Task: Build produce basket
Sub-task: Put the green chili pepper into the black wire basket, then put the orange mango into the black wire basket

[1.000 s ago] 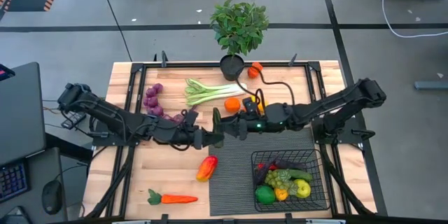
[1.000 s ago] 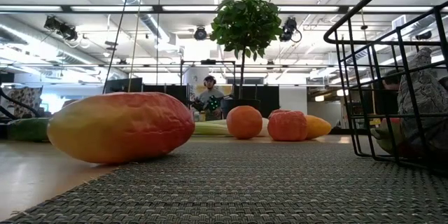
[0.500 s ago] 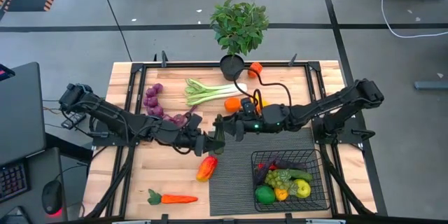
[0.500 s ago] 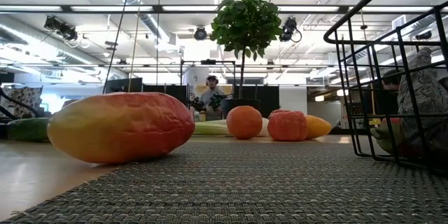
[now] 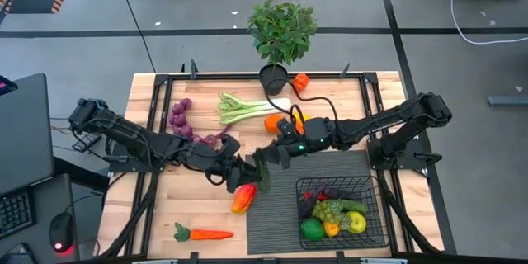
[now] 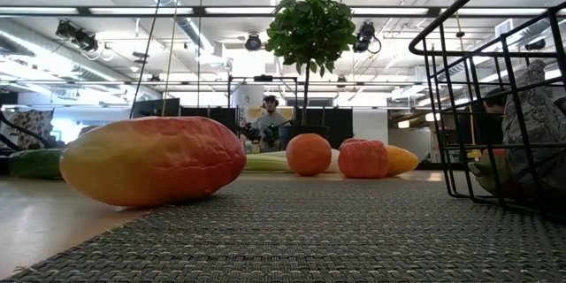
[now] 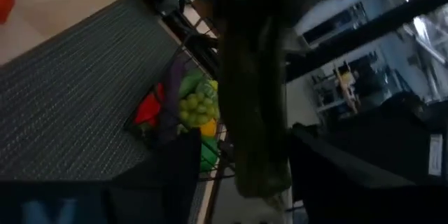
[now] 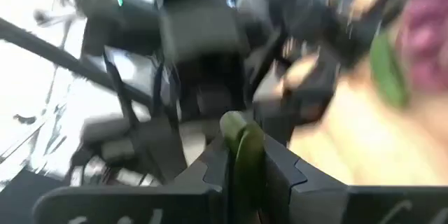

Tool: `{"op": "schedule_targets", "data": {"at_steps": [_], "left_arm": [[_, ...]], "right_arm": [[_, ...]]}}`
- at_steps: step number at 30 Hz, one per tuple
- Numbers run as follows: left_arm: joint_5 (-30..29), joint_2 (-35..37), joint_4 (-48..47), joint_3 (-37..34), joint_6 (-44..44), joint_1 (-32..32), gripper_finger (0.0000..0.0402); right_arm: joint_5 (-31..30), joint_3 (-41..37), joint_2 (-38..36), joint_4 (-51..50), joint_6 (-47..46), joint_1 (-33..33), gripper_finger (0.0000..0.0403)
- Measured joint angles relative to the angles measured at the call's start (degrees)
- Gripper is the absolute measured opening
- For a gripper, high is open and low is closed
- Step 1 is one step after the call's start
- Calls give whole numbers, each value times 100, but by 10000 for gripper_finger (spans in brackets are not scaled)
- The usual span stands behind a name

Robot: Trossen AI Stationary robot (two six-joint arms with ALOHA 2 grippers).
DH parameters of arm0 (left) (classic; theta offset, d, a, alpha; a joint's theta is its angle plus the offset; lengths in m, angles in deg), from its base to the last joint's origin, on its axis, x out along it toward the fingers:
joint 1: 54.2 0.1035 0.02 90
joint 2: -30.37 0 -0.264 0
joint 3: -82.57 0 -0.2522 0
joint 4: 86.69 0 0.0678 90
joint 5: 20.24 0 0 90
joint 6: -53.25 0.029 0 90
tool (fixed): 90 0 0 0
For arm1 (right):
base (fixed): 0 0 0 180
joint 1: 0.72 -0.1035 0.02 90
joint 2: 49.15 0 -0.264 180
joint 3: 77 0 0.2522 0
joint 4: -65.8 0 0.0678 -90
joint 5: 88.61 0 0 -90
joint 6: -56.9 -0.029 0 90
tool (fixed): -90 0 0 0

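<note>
Overhead camera looks straight down; table-level camera shares its ribbed mat [image 5: 276, 214] and basket [image 6: 495, 97].

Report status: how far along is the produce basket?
Done: green grapes and other pieces sit in the basket. In hand: right gripper shut on a cucumber, left gripper beside it. Left on the table: carrot, leek, purple grapes, red-yellow fruit.
</note>
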Motion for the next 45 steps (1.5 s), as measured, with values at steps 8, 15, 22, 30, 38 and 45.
{"op": "schedule_targets", "data": {"at_steps": [8,15,22,30,38,45], "left_arm": [[1511,154,-630,0,553,386,268],[1870,172,-1735,-2,628,431,264],[1201,172,-3051,-2,329,444,248],[814,129,-3104,0,-467,345,249],[362,-155,-1919,9,-380,-266,225],[322,-680,-2643,573,-329,-655,197]], "right_arm": [[1448,1,-112,-528,-647,-330,49],[2968,0,-266,-2901,-1153,-815,51],[2920,0,-482,-5581,-1162,-1259,52],[1870,-2,-542,-7214,-1338,-1824,57],[1409,0,-572,-7890,-1114,-2180,106],[212,0,-1250,-8169,-1496,-2420,186]]}}
